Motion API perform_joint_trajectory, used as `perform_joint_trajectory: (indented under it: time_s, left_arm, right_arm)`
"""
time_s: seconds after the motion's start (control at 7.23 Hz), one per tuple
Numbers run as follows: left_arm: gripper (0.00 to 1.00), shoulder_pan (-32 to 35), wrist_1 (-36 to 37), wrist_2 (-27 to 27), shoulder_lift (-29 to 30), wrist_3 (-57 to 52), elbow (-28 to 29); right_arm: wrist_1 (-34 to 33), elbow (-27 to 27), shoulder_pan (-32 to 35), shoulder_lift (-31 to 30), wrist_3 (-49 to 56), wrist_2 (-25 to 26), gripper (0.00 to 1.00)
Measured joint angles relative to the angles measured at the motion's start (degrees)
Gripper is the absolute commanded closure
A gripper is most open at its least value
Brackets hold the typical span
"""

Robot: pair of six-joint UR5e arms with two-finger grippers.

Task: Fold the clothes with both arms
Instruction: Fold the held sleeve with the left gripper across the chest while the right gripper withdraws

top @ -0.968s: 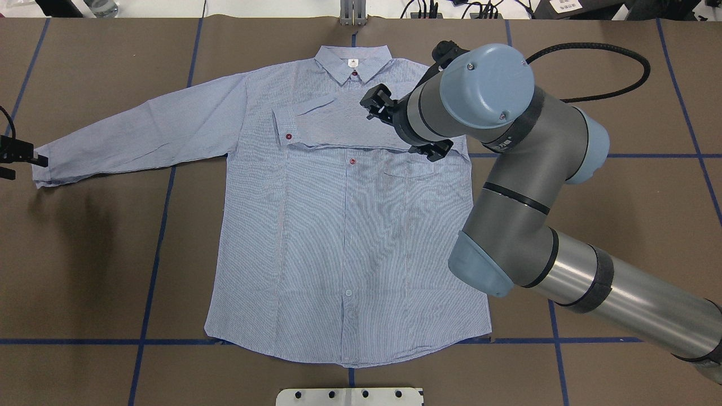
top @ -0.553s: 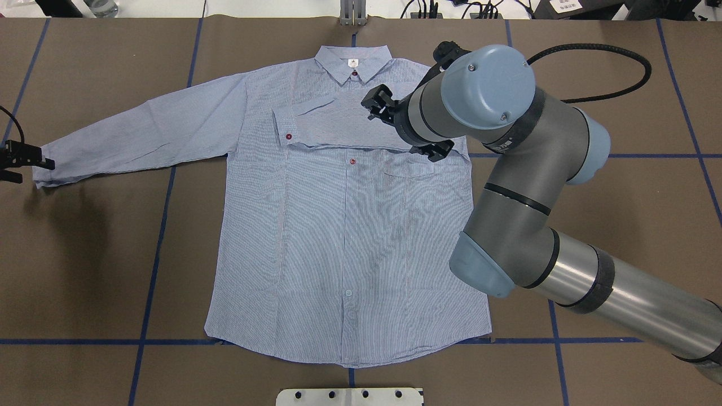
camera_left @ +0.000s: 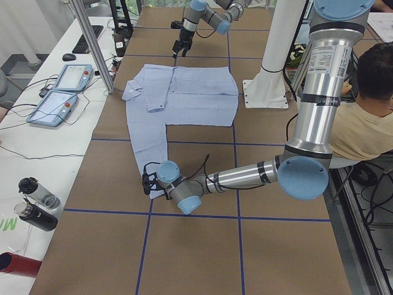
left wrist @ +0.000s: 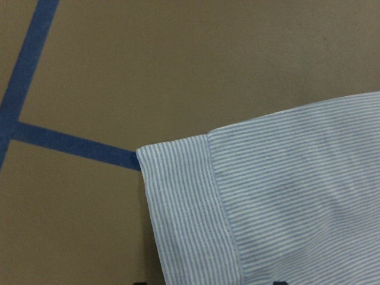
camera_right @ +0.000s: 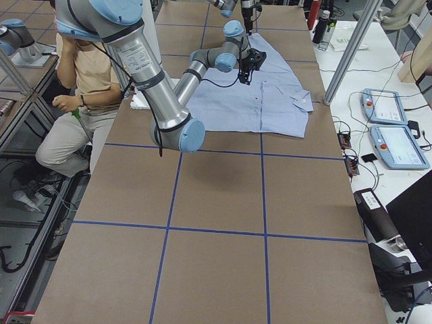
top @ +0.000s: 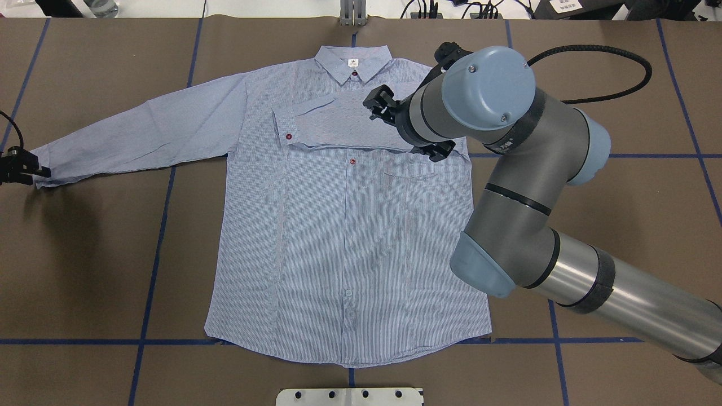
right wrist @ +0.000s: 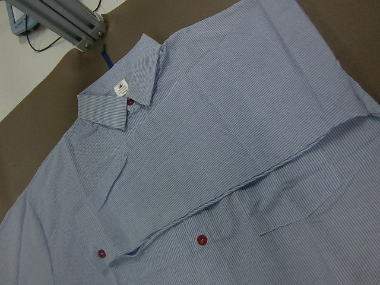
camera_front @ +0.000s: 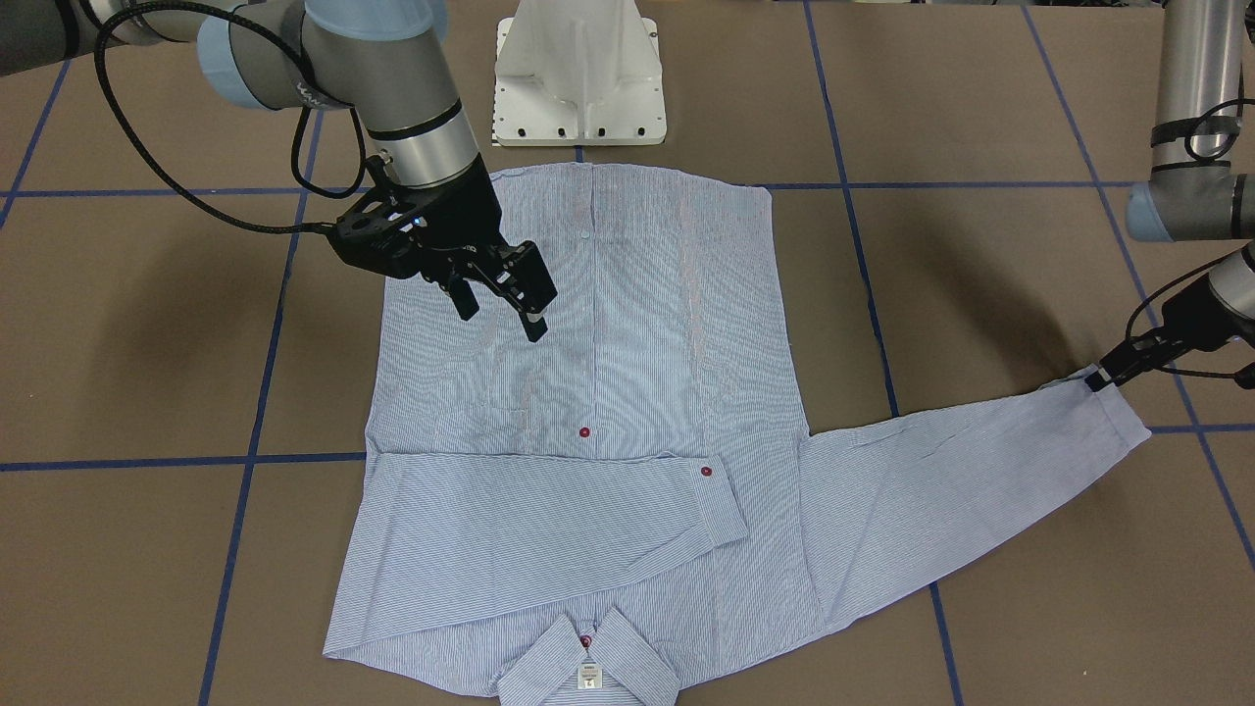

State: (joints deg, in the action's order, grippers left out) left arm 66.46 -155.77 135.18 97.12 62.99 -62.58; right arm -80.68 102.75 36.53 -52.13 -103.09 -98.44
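The light blue striped shirt [top: 338, 237] lies flat, front up, on the brown table, collar at the far side [camera_front: 588, 667]. One sleeve is folded across the chest [right wrist: 208, 154]. The other sleeve stretches out to the overhead view's left. My left gripper [top: 20, 168] is at that sleeve's cuff [left wrist: 190, 214], low at the table [camera_front: 1113, 378]. Its fingertips show just at the wrist view's bottom edge, wide apart, on either side of the cuff. My right gripper [camera_front: 500, 294] hangs open and empty above the shirt's chest.
The white pedestal base [camera_front: 578, 78] stands at the shirt's hem side. Blue tape lines [top: 152, 265] cross the table. A seated person [camera_left: 368, 110] is beside the table. Control tablets [camera_left: 61, 92] and bottles [camera_left: 37, 203] lie on a side bench.
My left gripper has come down lower at the cuff's end. My right gripper has crept slightly to the right, still open above the chest.
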Motion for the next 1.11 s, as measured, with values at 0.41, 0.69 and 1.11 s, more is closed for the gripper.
perform_joint_trajectory:
  time_s: [0.41,0.69,1.11]
  left_arm:
    - [1.0,-1.0,0.1,0.1,-0.2,0.1,-0.6]
    - [1.0,-0.9,3.5,1.1,-0.9,2.2,-7.2]
    - [1.0,-0.9,21.7,1.5,3.6,5.9,-24.3]
  right_arm:
    - [0.0,0.0,-0.1,0.2,-0.3,0.6,0.01]
    - [-0.2,0.7,0.8,0.0,-0.1,0.5,0.01]
    - [-0.5,2.3,6.9,-3.3,1.9,-5.0,0.01]
